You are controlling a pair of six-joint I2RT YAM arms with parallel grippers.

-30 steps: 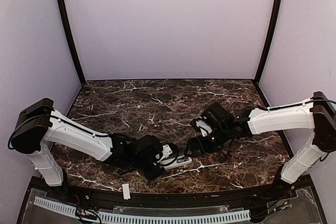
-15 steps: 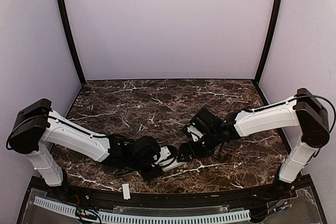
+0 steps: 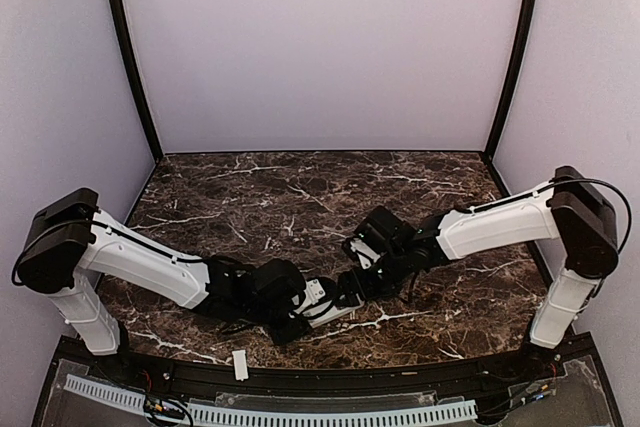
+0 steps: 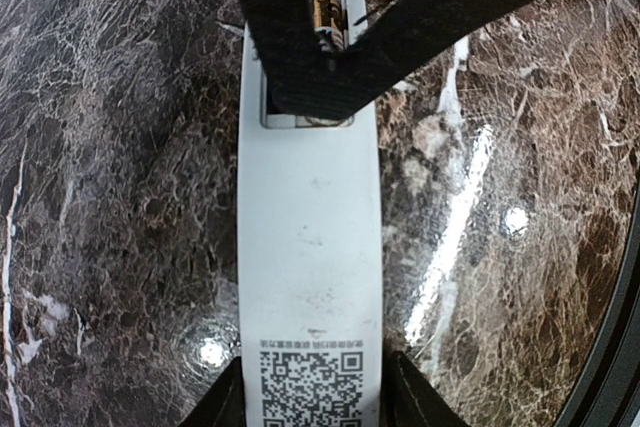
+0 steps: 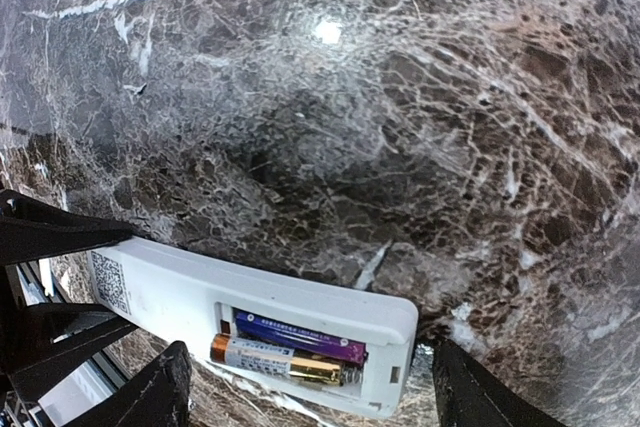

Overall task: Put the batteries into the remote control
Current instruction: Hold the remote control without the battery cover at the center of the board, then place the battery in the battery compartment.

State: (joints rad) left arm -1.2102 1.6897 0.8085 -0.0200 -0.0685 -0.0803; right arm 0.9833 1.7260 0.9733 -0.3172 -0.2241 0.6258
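The remote control (image 4: 310, 247) lies back side up on the marble, a QR label at its near end. My left gripper (image 4: 310, 392) is shut on that end, a finger (image 4: 408, 402) pressed to each long side. In the open compartment at the far end lie two batteries side by side, a purple one (image 5: 300, 334) and a white-and-gold one (image 5: 280, 359). My right gripper (image 5: 310, 397) hovers open over that end, its fingers (image 5: 155, 392) wide apart on either side of the compartment. In the top view the remote control (image 3: 338, 309) lies between the left gripper (image 3: 305, 312) and the right gripper (image 3: 352, 287).
A short flat white strip (image 3: 240, 364) lies on the dark near rim of the table (image 3: 300, 197), left of centre. Both forearms stretch low over the front half of the marble. Dark posts stand at the back corners.
My right arm has swung left and brought its gripper over the remote's compartment end. The left gripper has closed in on the remote's near end.
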